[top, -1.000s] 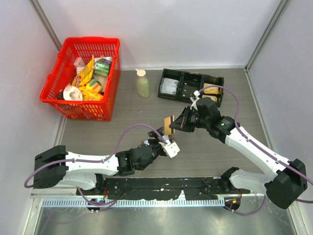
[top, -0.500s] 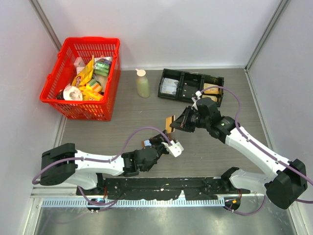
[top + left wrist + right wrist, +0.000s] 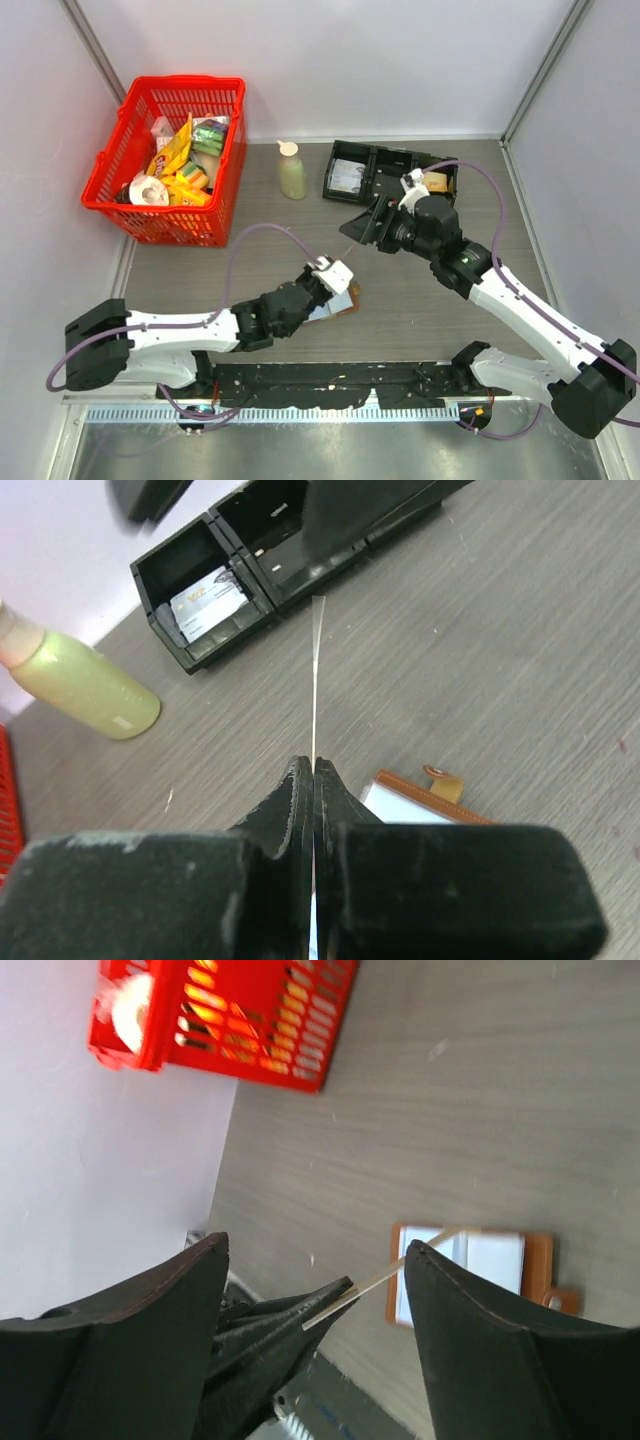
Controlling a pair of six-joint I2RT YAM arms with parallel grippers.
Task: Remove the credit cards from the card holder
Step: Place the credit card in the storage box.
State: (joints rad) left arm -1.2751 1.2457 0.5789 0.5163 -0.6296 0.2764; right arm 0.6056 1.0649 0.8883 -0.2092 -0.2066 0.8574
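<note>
My left gripper (image 3: 338, 278) (image 3: 314, 770) is shut on a thin credit card (image 3: 316, 680), seen edge-on and sticking out past its fingertips. The same credit card (image 3: 385, 1276) shows in the right wrist view as a pale strip. The card holder (image 3: 345, 301) (image 3: 432, 798) (image 3: 470, 1260) lies open and flat on the table just under the left gripper, brown-rimmed with pale inner panels. My right gripper (image 3: 358, 228) (image 3: 315, 1248) hovers above, jaws wide open around nothing, a little back from the card's free end.
A black three-compartment tray (image 3: 372, 178) (image 3: 165, 590) holding card-like items stands behind the right gripper. A pale green bottle (image 3: 292, 172) (image 3: 80, 685) stands left of it. A red basket (image 3: 113, 160) (image 3: 300, 1040) of packets sits at the far left.
The left gripper closed on the card. The right gripper opened and drew back toward the tray. The card holder still lies open on the table.
</note>
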